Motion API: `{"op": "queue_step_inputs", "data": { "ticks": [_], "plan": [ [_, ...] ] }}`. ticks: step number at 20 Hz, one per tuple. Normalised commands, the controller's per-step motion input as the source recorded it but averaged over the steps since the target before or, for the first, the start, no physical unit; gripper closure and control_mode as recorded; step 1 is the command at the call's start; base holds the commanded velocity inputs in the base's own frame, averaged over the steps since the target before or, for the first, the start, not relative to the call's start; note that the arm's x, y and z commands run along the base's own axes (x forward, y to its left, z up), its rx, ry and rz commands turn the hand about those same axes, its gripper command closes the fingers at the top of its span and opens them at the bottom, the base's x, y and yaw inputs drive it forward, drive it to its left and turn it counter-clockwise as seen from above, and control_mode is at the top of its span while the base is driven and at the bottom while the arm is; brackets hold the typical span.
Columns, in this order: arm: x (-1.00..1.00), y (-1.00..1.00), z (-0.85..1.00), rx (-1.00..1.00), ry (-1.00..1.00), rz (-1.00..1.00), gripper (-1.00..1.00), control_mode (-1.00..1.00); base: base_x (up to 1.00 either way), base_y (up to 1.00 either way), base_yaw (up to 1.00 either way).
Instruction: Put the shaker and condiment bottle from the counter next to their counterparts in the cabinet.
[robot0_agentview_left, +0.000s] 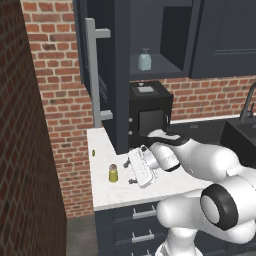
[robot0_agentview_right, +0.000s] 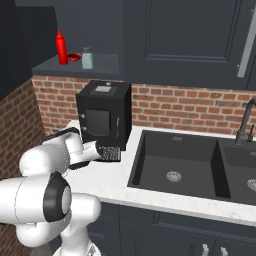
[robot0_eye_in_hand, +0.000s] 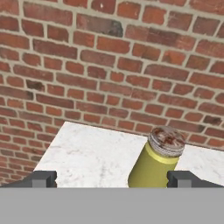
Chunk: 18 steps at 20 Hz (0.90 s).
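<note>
I see my white arm (robot0_agentview_right: 55, 160) reaching low over the white counter (robot0_agentview_right: 112, 187). Its hand points to the left, just in front of the black boxy appliance (robot0_agentview_right: 103, 114). The fingers are wide apart, so the gripper is open.

Up on the dark cabinet (robot0_agentview_right: 80, 64) shelf stands the red condiment bottle (robot0_agentview_right: 61, 47). A small pale blue jar (robot0_agentview_right: 87, 58) stands near it, with something round and red between them at the back.

To the right is a black sink (robot0_agentview_right: 175, 165) set in the counter. A dark tap (robot0_agentview_right: 246, 122) rises behind it. The wall behind is red brick (robot0_agentview_right: 185, 107).
</note>
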Motion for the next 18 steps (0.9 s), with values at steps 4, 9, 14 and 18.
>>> {"op": "queue_step_inputs", "data": {
  "ticks": [4, 9, 14, 18],
  "plan": [
    [0.03, 0.03, -0.01, 0.00, 0.00, 0.00, -1.00, -1.00, 0.00, 0.00, 0.00],
    [0.06, 0.27, -0.05, 0.00, 0.00, -0.04, -1.00, -1.00, 0.00, 0.00, 0.00],
    [0.04, 0.27, -0.02, 0.00, 0.00, -0.04, -1.00, -1.00, 0.00, 0.00, 0.00],
    [0.00, 0.02, 0.00, 0.00, 0.00, 0.00, -1.00, -1.00, 0.00, 0.00, 0.00]
  ]
}}
